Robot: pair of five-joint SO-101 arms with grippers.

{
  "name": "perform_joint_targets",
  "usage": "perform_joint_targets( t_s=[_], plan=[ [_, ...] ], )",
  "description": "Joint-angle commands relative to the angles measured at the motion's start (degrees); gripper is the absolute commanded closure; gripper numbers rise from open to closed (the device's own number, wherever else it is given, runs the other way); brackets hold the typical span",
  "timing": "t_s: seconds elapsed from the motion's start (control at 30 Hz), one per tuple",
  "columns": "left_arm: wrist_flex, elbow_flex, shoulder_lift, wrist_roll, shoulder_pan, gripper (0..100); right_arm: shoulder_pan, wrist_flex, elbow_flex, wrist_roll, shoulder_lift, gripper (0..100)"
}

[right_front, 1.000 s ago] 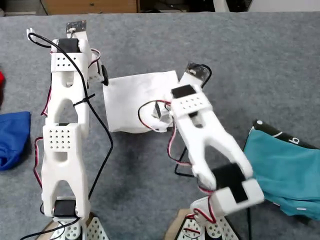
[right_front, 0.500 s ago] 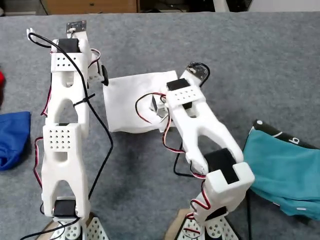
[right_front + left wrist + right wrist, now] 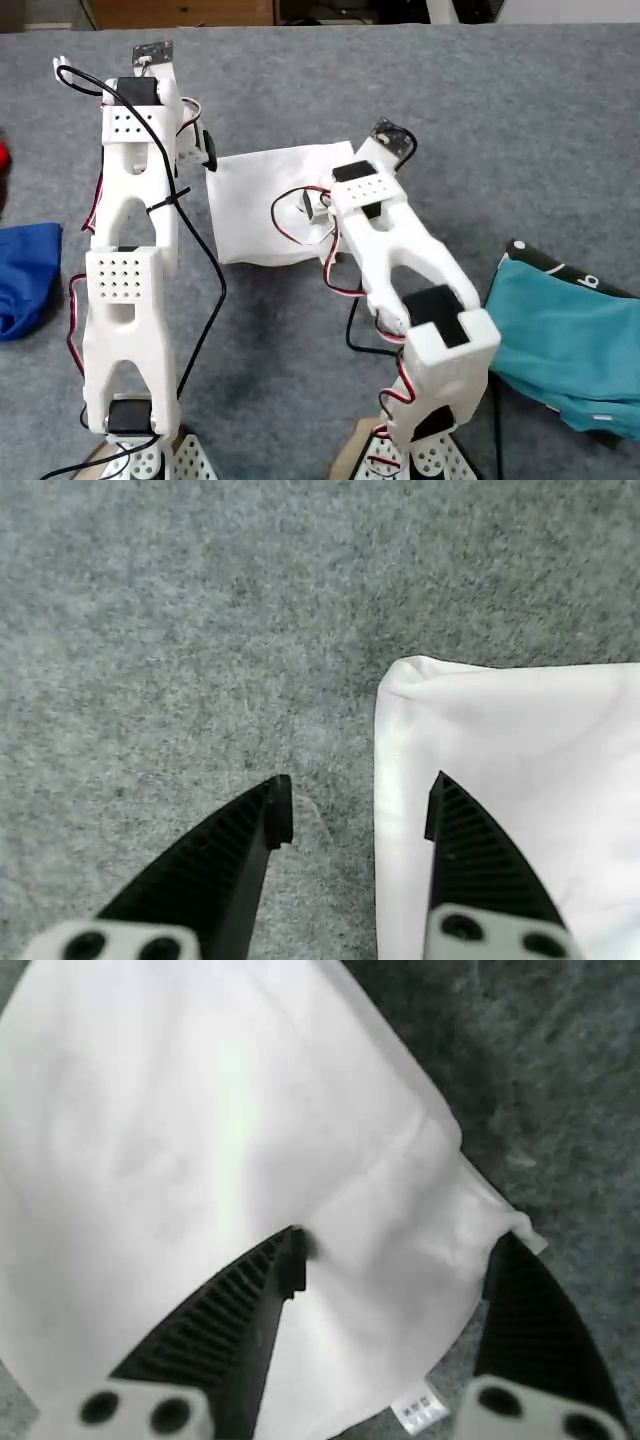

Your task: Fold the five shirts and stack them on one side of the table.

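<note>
1. A folded white shirt (image 3: 262, 205) is seen lying flat on the grey bench (image 3: 500, 120), between the two arms.
2. The left hand (image 3: 355, 805) is held open at a corner of the white shirt (image 3: 510, 760): one finger (image 3: 240, 840) is over bare bench (image 3: 180, 630), the other finger (image 3: 475, 850) over the shirt's edge.
3. The right hand (image 3: 400, 1250) is also spread open, with nothing gripped. It is placed over the opposite side of the white shirt (image 3: 180, 1120), where a small label (image 3: 420, 1410) is seen at the hem.
4. A blue shirt (image 3: 25, 275) is bunched at the left edge of the bench, well apart from the white one.
5. A teal shirt (image 3: 570, 340) is laid at the right edge, on top of a black item (image 3: 530, 258).
</note>
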Motion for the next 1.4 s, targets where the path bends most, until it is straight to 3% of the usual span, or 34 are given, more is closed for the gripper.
perform_joint_targets(
  t_s=[0.0,0.3,0.43,0.53,0.83,1.17,1.37],
  plan=[
    [0.35,-2.9,-0.31,0.18,-0.62,77,1.98,-1.23,-1.8,-0.53,2.59,71.9],
    [0.26,-2.9,-0.31,0.88,0.0,77,1.71,1.76,-1.71,-0.18,2.86,72.1],
    [0.35,-2.9,-0.31,9.23,0.18,77,1.98,4.31,-1.89,-0.35,2.95,72.1],
    [0.18,-2.9,-0.31,11.25,0.88,77,1.89,4.4,-1.89,-0.18,2.95,72.4],
    [-5.89,-2.29,0.84,13.54,3.87,77,1.98,4.48,-1.8,-0.09,2.95,98.0],
    [-7.82,-2.9,9.8,13.8,4.31,77,1.89,4.48,-1.71,-0.09,2.95,97.4],
    [-7.91,-2.99,10.33,17.76,4.31,77,1.71,4.48,-1.63,1.58,2.95,97.6]
  ],
)
